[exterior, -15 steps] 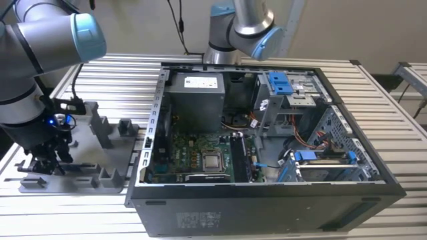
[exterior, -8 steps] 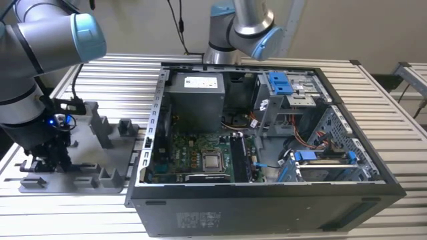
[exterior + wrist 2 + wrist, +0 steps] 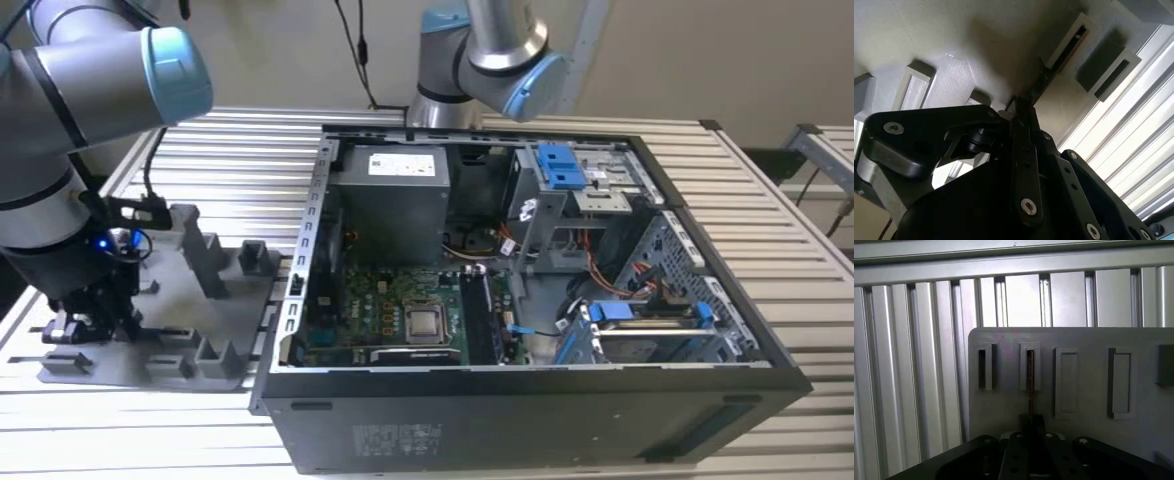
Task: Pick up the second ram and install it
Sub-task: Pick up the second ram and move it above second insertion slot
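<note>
The second ram (image 3: 1030,385) is a thin dark stick seen edge-on, reaching from a raised slot of the grey holder tray (image 3: 1089,340) back to my gripper (image 3: 1030,421). In the second wrist view the ram (image 3: 1048,79) runs from the slot to the fingertips, and the gripper (image 3: 1017,106) looks shut on its near end. In the exterior view my gripper (image 3: 83,322) hangs low over the grey holder tray (image 3: 160,365) at the exterior view's left, beside the open computer case (image 3: 534,400). The green motherboard (image 3: 387,300) with its long black slots (image 3: 478,318) lies inside the case.
Upright grey posts (image 3: 200,250) stand on the tray close to my arm. A neighbouring slot (image 3: 985,369) sits beside the ram's slot. The case wall (image 3: 304,270) rises between tray and motherboard. A second robot arm (image 3: 481,50) stands behind the case on the ribbed metal table (image 3: 787,250).
</note>
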{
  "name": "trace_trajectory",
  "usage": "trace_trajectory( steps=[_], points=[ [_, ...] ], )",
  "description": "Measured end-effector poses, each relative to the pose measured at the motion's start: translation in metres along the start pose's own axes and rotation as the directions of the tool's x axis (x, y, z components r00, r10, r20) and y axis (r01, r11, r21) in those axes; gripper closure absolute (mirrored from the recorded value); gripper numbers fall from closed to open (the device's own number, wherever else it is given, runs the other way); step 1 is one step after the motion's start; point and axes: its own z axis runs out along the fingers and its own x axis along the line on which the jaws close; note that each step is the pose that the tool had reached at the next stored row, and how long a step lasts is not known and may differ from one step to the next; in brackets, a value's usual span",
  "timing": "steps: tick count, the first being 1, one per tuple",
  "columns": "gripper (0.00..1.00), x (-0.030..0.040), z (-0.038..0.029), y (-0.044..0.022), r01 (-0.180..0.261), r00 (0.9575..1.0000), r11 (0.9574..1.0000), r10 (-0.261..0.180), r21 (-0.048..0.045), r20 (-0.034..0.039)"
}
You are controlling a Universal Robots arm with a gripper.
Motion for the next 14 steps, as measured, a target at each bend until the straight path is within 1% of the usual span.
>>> trace_trajectory(
  steps=[10,14],
  points=[
    [0.86,0.0,0.0001,0.0,0.0,1.0,1.0,0.0,0.0002,0.0001],
    [0.86,0.0,-0.0023,0.0001,0.0,1.0,1.0,0.0,0.0001,0.0001]
  ],
)
